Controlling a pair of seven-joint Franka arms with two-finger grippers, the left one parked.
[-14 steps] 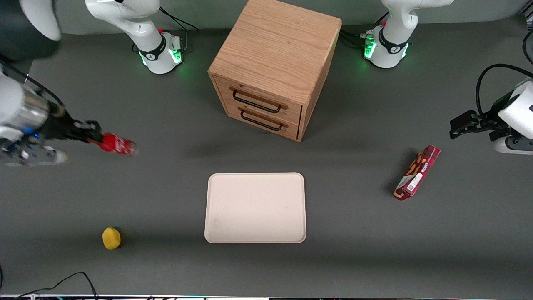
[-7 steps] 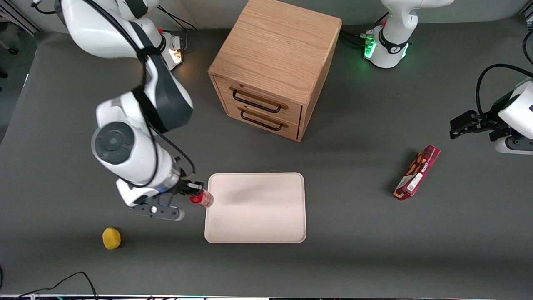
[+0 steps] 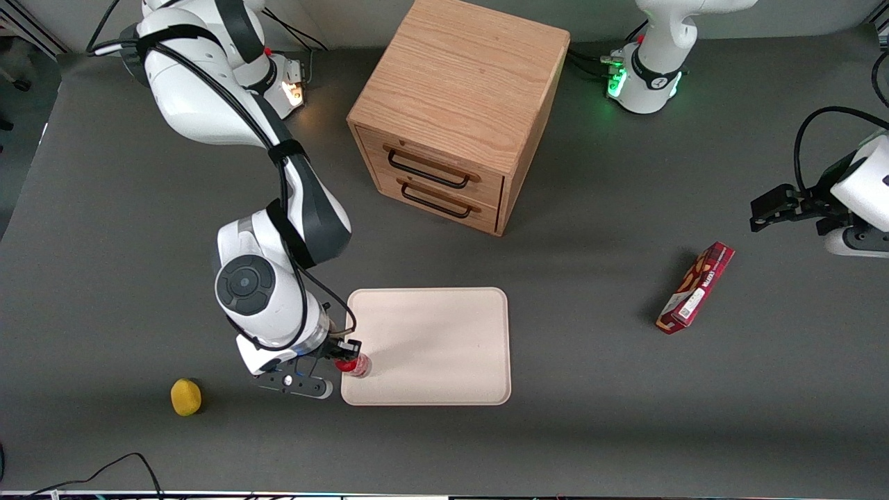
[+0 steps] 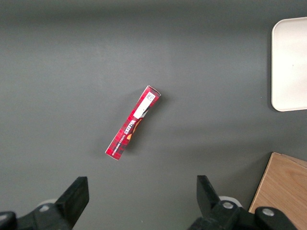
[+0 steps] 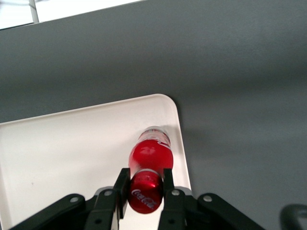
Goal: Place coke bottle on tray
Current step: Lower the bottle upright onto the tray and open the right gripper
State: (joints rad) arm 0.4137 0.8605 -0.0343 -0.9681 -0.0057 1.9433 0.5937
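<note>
My right gripper [image 3: 345, 355] is shut on the coke bottle [image 3: 358, 365], gripping it at its red cap. The bottle is held over the cream-beige tray [image 3: 444, 333], just inside the tray's corner that is nearest the front camera and toward the working arm's end. In the right wrist view the gripper [image 5: 143, 184] clamps the red cap, the bottle [image 5: 149, 153] hangs below it, and its clear base is at or just above the tray [image 5: 62, 148] near the rounded corner. I cannot tell whether the base touches the tray. One tray edge also shows in the left wrist view [image 4: 290, 67].
A wooden cabinet [image 3: 458, 104] with two drawers stands farther from the front camera than the tray. A yellow lemon-like object [image 3: 185, 396] lies toward the working arm's end. A long red snack box [image 3: 696, 287] lies toward the parked arm's end and also shows in the left wrist view [image 4: 133, 122].
My right arm has carried the bottle from high above the table toward the working arm's end to over the tray's near corner, coming nearer the front camera and lower.
</note>
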